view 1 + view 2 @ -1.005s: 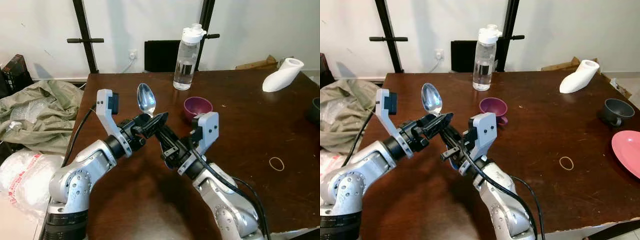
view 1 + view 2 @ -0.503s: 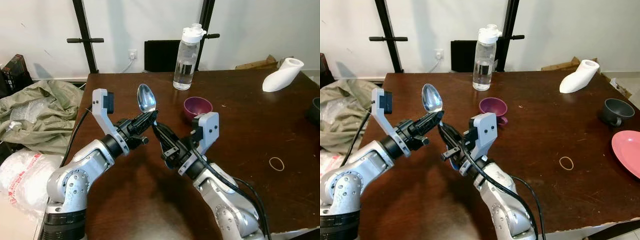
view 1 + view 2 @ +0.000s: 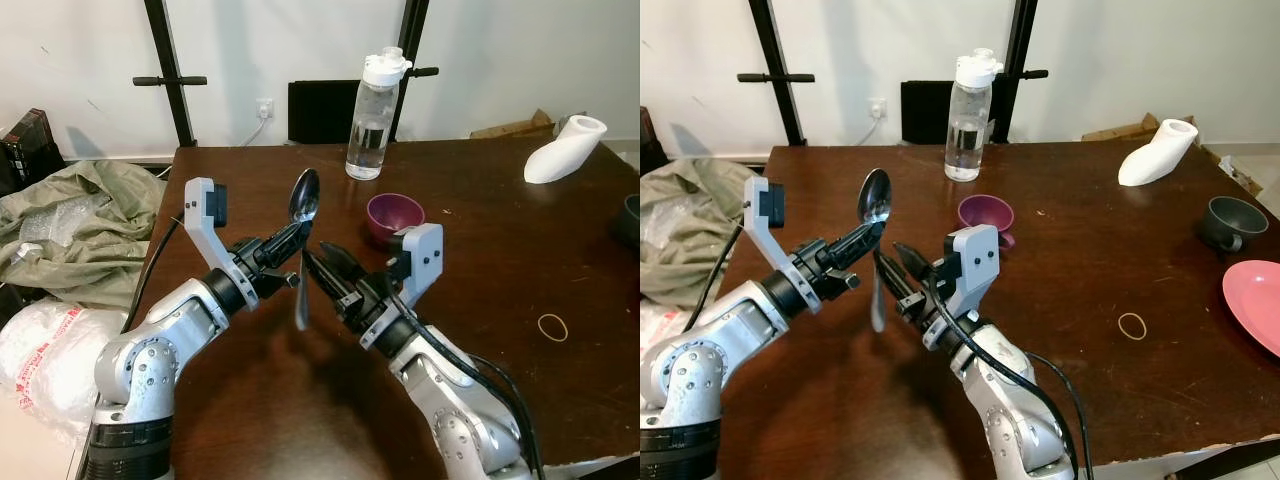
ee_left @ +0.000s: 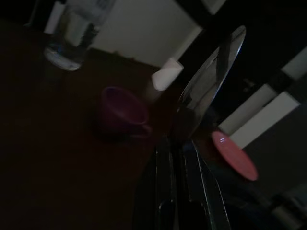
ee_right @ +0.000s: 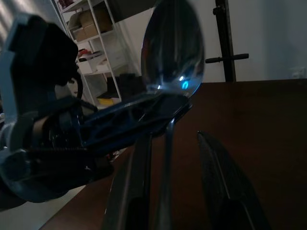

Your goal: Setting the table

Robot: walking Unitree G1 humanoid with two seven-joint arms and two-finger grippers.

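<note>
A metal spoon (image 3: pixel 303 228) stands almost upright in the air above the near left part of a dark wooden worktop (image 3: pixel 500 250), bowl at the top and handle pointing down. The left gripper (image 3: pixel 290 240) pinches it at the neck, just below the bowl, its fingers closed on the metal. The right gripper (image 3: pixel 330 268) sits just beside the handle with its fingers spread apart and empty; the handle hangs between or just in front of them.

Just beyond the grippers sits a small purple cup (image 3: pixel 395 215), and behind it a clear water bottle (image 3: pixel 374 118) with a white cap. Far to the right lie a white curved object (image 3: pixel 564 150), a dark grey cup (image 3: pixel 1230 223), a pink plate (image 3: pixel 1252 302) at the edge, and a rubber band (image 3: pixel 552 326). Crumpled fabric (image 3: pixel 75 225) lies on the floor to the left.

The spoon seems to be mid-handover. With one narrow grip near the top, it could swing or slip and drop onto the worktop if the left fingers loosen.
</note>
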